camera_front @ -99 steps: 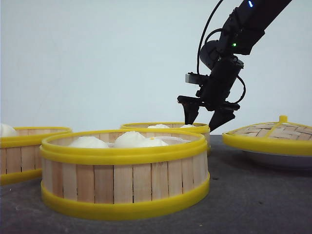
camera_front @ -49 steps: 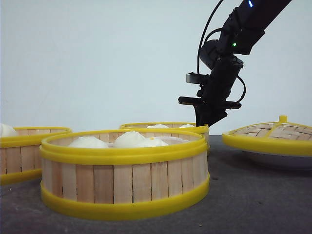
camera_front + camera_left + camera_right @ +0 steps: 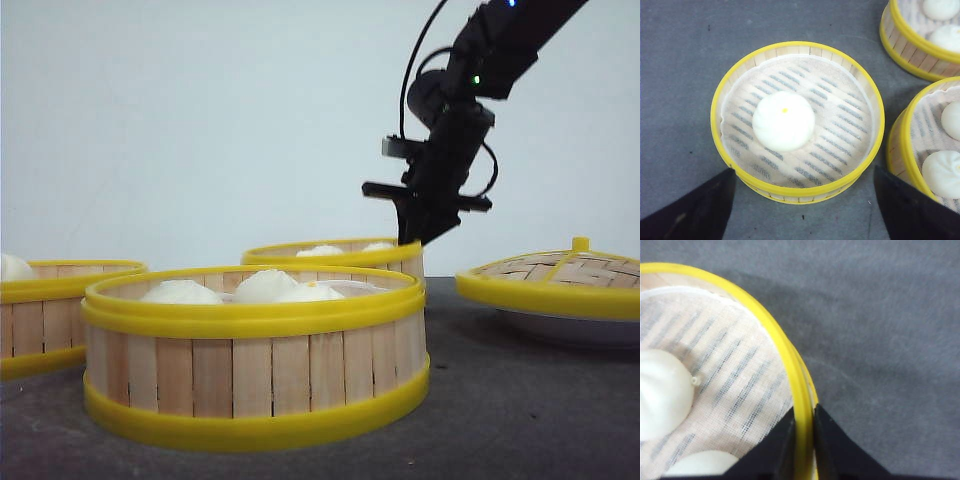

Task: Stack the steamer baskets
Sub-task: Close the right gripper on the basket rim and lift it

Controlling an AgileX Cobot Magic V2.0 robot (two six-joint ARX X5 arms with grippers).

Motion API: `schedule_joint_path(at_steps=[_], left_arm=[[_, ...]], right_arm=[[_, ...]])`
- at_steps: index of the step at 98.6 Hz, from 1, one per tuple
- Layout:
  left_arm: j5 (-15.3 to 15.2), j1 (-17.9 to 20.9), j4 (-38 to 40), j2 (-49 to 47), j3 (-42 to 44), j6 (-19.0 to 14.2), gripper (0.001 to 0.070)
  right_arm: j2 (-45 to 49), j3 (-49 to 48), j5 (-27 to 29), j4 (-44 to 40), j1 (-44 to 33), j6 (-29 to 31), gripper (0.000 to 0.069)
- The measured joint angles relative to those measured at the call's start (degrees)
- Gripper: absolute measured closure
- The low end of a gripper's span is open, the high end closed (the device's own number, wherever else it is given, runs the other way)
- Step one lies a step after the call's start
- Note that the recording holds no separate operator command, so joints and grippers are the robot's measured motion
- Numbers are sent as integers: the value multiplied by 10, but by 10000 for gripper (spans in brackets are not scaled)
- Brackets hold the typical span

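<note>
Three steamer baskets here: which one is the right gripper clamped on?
The rear basket, behind the big front one. The right gripper pinches its yellow rim; the left basket and front one are untouched.

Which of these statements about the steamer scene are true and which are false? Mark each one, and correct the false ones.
1. The right gripper is shut on the rim of the rear steamer basket. True.
2. The left gripper is holding a basket. False: it is open, above the left steamer basket, touching nothing.
3. The basket under the left gripper holds a single white bun. True.
4. The woven lid covers the front steamer basket. False: it rests on a white plate at the right, and that basket is uncovered.
5. All three baskets are already stacked. False: none is on another.
</note>
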Motion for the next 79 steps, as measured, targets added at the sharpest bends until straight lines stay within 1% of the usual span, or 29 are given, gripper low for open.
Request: schedule_joint_path(at_steps=[21, 37, 56, 79], left_arm=[[0, 0, 0, 0, 0, 0, 173], [0, 0, 0, 0, 0, 0, 173], [0, 0, 0, 0, 0, 0, 173], [0, 0, 0, 0, 0, 0, 173]], right_arm=[[0, 116, -6, -120, 0, -20, 659], [-3, 184, -30, -219, 0, -47, 659], [-43, 192, -31, -317, 3, -90, 659], [-115, 193, -32, -353, 12, -102, 659]])
